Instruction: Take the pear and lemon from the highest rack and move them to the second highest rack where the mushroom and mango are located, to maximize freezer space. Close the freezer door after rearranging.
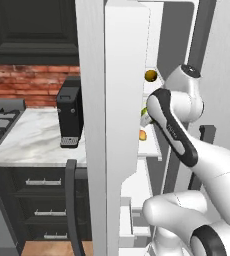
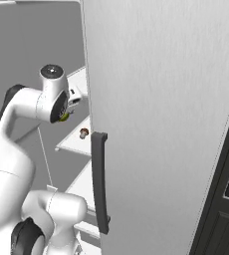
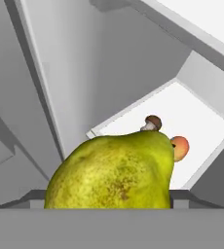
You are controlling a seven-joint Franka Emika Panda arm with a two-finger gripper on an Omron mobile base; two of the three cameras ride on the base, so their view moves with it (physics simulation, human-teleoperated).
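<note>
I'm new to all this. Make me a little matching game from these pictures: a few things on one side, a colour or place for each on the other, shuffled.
Things:
1. pear
2. mushroom
3. mango
4. coffee machine

Descriptions:
A. black, on the marble counter
B. orange-yellow, on a white shelf
C. yellow-green, right in front of the hand camera
D. brown cap, on a white shelf

Pairs: 1-C, 2-D, 3-B, 4-A
</note>
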